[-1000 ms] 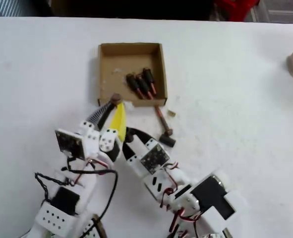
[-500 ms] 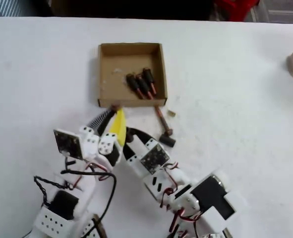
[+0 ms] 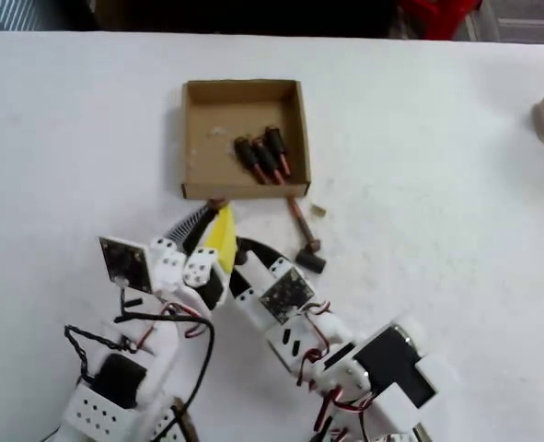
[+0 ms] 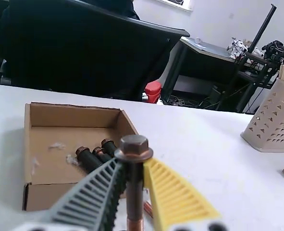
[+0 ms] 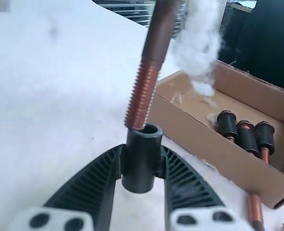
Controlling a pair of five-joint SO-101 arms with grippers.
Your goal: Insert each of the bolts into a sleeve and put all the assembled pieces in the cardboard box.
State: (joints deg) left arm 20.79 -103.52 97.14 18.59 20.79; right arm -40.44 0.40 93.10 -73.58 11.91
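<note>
Both arms lean low over the surface (image 3: pixel 419 138), wrists close together, just before the near wall of the box (image 3: pixel 212 166). The left end effector (image 4: pixel 132 166) clamps a bolt (image 4: pixel 134 147) head-up and slightly tilted, its threaded tip at the mouth of a sleeve (image 5: pixel 142 149) gripped upright by the right end effector (image 5: pixel 142 161). 3 assembled pieces (image 3: pixel 264 155) lie in the box (1 more bolt (image 3: pixel 301 224) lies on the surface just outside it).

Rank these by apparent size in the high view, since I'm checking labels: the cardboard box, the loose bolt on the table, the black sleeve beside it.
1. cardboard box
2. loose bolt
3. black sleeve
All lie at one height, so nearness hardly matters.
</note>
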